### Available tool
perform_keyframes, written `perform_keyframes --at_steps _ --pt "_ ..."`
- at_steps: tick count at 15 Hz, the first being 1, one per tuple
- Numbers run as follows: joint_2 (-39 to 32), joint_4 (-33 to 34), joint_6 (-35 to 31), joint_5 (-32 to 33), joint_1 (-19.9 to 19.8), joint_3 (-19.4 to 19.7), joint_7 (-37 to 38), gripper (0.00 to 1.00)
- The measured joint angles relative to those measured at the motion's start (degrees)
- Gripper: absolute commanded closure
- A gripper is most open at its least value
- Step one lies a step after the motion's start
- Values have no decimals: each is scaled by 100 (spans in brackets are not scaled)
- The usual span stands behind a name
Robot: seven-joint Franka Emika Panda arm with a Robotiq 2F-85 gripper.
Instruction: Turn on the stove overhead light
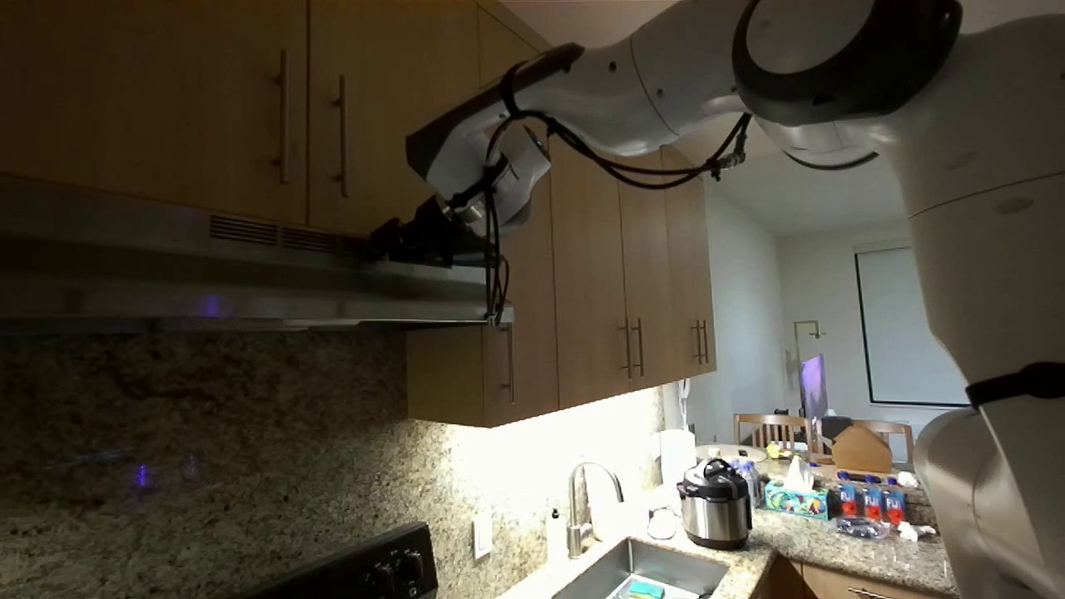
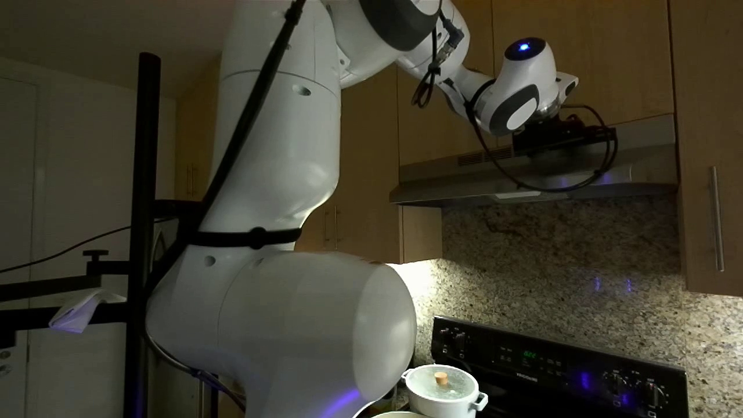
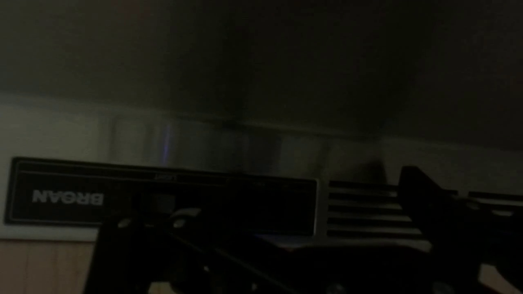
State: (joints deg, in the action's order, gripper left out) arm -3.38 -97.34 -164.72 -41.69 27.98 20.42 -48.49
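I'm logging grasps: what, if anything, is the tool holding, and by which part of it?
Nothing appears held: in the wrist view, the tool stands open before the BROAN panel.

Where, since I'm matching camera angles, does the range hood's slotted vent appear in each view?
In an exterior view: vent, left of center, upper half.
In an exterior view: vent, right of center, upper half.
Wrist view: vent, lower right, partly hidden.
Shared landmark: wooden cabinet, bordering the range hood.
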Motion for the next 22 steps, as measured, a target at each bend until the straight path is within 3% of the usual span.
perform_keyframes --at_steps 14,22 --pt "-167 170 0 5 0 18 0 0" --pt "-271 372 249 9 265 -303 -1 0"
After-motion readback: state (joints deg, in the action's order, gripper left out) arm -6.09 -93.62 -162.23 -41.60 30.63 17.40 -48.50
